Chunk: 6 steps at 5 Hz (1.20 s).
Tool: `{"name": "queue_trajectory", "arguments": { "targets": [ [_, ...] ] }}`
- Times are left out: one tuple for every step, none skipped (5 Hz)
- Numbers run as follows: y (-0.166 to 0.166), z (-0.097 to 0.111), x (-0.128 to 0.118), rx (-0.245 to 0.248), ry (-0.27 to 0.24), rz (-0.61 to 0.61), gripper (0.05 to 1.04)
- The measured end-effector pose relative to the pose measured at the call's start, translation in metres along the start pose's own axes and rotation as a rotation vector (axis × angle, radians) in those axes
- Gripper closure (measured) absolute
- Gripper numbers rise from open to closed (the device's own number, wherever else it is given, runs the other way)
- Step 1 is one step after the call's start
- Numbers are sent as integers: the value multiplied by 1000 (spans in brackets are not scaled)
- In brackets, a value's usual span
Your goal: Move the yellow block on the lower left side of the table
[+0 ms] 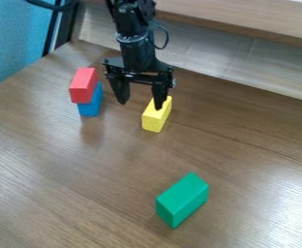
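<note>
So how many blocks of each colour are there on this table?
Red block: 1, stacked on the blue one
Blue block: 1
Yellow block: 1, beneath or beside the gripper
Green block: 1
Total: 4 blocks

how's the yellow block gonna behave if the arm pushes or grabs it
The yellow block looks stiff, since its edges are straight and its faces flat, so it should keep its shape when squeezed. It would probably slide rather than roll, having flat sides and lying lengthwise on the table. Its smooth-looking faces might slip a little if gripped off-centre.
</note>
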State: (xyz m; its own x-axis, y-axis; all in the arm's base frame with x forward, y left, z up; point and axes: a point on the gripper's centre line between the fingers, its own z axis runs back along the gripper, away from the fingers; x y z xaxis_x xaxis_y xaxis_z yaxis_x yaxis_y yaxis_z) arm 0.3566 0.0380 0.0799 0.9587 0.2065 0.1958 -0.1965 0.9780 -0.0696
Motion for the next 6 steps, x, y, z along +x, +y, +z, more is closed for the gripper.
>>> {"name": "queue_trajectory", "arguments": {
  "targets": [
    [0, -19, 10, -1, 18, 37, 83],
    [-1, -29, 19, -4, 19, 67, 83],
    [-1, -45, 27, -7, 27, 94, 113],
    [1, -51, 26, 6, 33, 126, 385],
    [2, -52, 19, 12, 50, 144, 488],
    [4, -45, -11, 16, 117, 130, 488]
  ]
}}
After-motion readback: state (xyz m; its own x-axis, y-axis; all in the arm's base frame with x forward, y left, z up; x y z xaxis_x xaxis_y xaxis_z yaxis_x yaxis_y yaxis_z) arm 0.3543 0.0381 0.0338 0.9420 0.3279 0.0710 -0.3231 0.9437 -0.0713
